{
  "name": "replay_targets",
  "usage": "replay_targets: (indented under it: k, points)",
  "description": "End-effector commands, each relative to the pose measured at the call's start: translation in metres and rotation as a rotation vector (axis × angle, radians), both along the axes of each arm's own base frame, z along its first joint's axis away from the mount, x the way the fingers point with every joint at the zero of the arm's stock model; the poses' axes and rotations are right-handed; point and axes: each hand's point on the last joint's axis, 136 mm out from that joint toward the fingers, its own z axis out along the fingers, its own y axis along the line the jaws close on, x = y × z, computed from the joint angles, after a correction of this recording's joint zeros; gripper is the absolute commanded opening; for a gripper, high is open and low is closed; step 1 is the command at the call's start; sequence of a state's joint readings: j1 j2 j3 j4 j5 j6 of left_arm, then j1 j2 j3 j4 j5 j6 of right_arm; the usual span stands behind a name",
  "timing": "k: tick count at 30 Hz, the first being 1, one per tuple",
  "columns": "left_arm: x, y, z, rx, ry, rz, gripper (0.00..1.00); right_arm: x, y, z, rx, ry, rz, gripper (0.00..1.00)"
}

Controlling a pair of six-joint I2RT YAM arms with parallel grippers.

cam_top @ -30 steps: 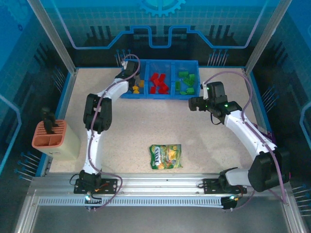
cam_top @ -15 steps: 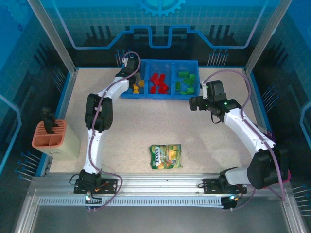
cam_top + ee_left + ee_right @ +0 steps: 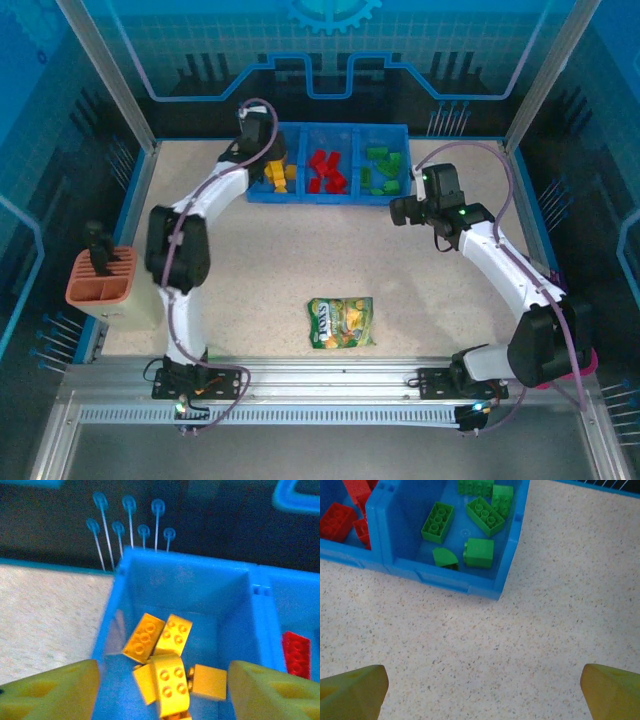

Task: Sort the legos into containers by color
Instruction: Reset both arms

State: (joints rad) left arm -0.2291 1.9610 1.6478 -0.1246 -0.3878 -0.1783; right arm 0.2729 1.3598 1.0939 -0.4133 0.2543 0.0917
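The blue tray [image 3: 330,197] stands at the back of the table with three compartments. Yellow legos [image 3: 281,177] lie in the left one, red legos [image 3: 327,172] in the middle, green legos [image 3: 383,168] in the right. My left gripper [image 3: 268,158] hangs over the left compartment. In the left wrist view it [image 3: 165,692] is open, its fingers wide apart above the loose yellow legos [image 3: 170,677]. My right gripper [image 3: 398,212] hovers open over bare table just in front of the tray's right corner [image 3: 445,577], with the green legos [image 3: 480,552] beyond it and nothing between its fingers.
A green-yellow candy bag [image 3: 340,322] lies on the table near the front middle. An orange-brown basket [image 3: 100,278] sits on a beige box at the left edge. A metal frame and blue walls enclose the table.
My left gripper has opened over the yellow compartment, and the left arm's elbow has swung out to the left. The right arm has hardly moved.
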Motion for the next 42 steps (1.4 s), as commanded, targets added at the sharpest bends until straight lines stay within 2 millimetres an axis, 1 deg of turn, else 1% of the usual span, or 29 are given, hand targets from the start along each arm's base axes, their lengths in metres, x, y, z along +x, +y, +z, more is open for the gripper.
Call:
replay_targets:
  k: [1, 2, 4, 7, 10, 12, 14, 17, 18, 20, 22, 23, 24, 26, 28, 29, 30, 33, 35, 37, 39, 42]
  points:
    - [-0.042, 0.019, 0.055, 0.050, -0.145, -0.066, 0.79, 0.010, -0.005, 0.024, -0.009, -0.114, -0.011, 1.00]
    - [-0.054, 0.026, 0.049, 0.057, -0.150, -0.075, 0.82, 0.010, -0.006, 0.028, -0.005, -0.130, -0.015, 1.00]
    - [-0.083, 0.049, 0.029, 0.055, -0.145, -0.068, 0.85, 0.011, -0.004, 0.037, 0.009, -0.159, 0.001, 1.00]
    - [-0.124, 0.076, -0.006, 0.041, -0.127, -0.036, 0.89, 0.009, 0.003, 0.042, 0.023, -0.179, 0.051, 1.00]
    - [-0.156, 0.083, -0.046, 0.079, -0.121, -0.033, 0.93, 0.008, 0.010, 0.036, 0.054, -0.184, 0.085, 1.00]
    - [-0.171, 0.086, -0.065, 0.086, -0.110, -0.023, 0.94, 0.007, 0.019, 0.029, 0.088, -0.164, 0.116, 1.00]
    - [-0.180, 0.086, -0.081, 0.093, -0.105, -0.030, 0.96, 0.007, 0.024, 0.024, 0.110, -0.129, 0.130, 1.00]
    - [-0.186, 0.088, -0.102, 0.092, -0.109, -0.032, 0.98, 0.009, 0.026, 0.019, 0.104, -0.107, 0.133, 1.00]
    - [-0.185, 0.088, -0.102, 0.096, -0.141, -0.038, 0.99, 0.009, 0.026, 0.019, 0.101, -0.107, 0.134, 1.00]
    - [-0.184, 0.086, -0.101, 0.041, -0.165, -0.056, 0.99, 0.010, 0.025, 0.019, 0.101, -0.110, 0.130, 1.00]
    - [-0.183, 0.084, -0.112, 0.022, -0.185, -0.088, 0.99, 0.009, 0.024, 0.017, 0.099, -0.115, 0.125, 1.00]
    - [-0.184, 0.079, -0.117, 0.021, -0.209, -0.116, 0.99, 0.008, 0.024, 0.015, 0.097, -0.116, 0.125, 1.00]
    - [-0.184, 0.075, -0.117, 0.035, -0.258, -0.146, 0.99, 0.008, 0.023, 0.013, 0.095, -0.118, 0.125, 1.00]
    - [-0.190, 0.079, -0.120, 0.021, -0.230, -0.116, 0.99, 0.007, 0.020, 0.011, 0.079, -0.135, 0.113, 1.00]
    - [-0.184, 0.080, -0.120, 0.030, -0.234, -0.113, 1.00, 0.008, 0.012, 0.005, 0.039, -0.193, 0.094, 1.00]
    - [-0.182, 0.080, -0.123, 0.023, -0.193, -0.108, 0.99, 0.008, 0.009, -0.001, 0.011, -0.228, 0.104, 1.00]
    - [-0.176, 0.083, -0.125, 0.025, -0.167, -0.095, 0.99, 0.008, 0.009, -0.006, -0.027, -0.277, 0.134, 1.00]
    - [-0.177, 0.083, -0.125, 0.027, -0.169, -0.094, 0.99, 0.005, 0.001, -0.008, -0.110, -0.438, 0.167, 1.00]
    - [-0.177, 0.083, -0.125, 0.027, -0.168, -0.093, 0.99, 0.004, -0.013, -0.016, -0.120, -0.453, 0.139, 1.00]
    - [-0.176, 0.083, -0.125, 0.026, -0.169, -0.095, 0.99, 0.003, -0.027, -0.033, -0.095, -0.426, 0.107, 1.00]
    - [-0.176, 0.083, -0.125, 0.026, -0.170, -0.094, 0.99, 0.001, -0.036, -0.043, -0.055, -0.441, 0.083, 1.00]
    - [-0.176, 0.083, -0.125, 0.026, -0.169, -0.093, 0.99, -0.003, -0.041, -0.040, -0.013, -0.467, 0.076, 1.00]
